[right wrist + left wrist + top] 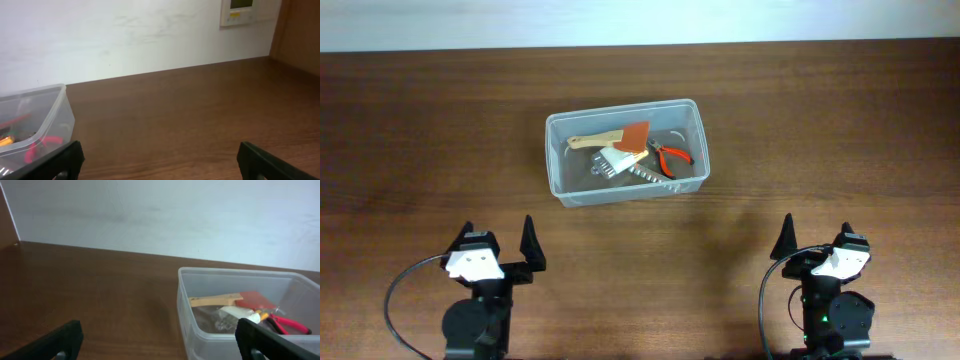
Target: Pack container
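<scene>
Container (620, 108) sat upright on the tabletop (420, 150), just off centre toward 12 o'clock, open side up. Its long axis ran roughly 9 to 3 o'clock, with the 3 o'clock end tipped slightly toward 2. Inside lay red-handled pliers (672, 158) at the 3 o'clock end, a wooden-handled tool (592, 141) with its handle toward 9 o'clock, and an orange-brown piece (636, 134) touching it. Left pincer (498, 228) at 7 o'clock and right pincer (817, 228) at 5 o'clock were both spread wide, gripped nothing, and were well apart from the container.
</scene>
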You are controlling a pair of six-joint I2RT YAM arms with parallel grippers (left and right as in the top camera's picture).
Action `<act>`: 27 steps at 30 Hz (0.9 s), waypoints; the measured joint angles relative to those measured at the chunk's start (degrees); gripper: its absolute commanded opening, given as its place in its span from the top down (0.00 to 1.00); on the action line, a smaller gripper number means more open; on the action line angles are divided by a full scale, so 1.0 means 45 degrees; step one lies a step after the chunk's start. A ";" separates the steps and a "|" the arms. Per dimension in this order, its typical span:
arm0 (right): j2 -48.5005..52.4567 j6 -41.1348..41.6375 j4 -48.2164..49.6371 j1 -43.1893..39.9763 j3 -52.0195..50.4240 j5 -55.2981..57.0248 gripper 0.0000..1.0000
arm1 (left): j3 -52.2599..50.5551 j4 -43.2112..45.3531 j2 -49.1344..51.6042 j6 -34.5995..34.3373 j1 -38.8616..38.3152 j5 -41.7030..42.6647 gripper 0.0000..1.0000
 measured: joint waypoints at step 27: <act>0.0000 -0.0005 -0.0005 0.0000 0.0000 0.0000 0.01 | -0.1855 0.0228 -0.1812 0.1195 0.0000 -0.0005 0.01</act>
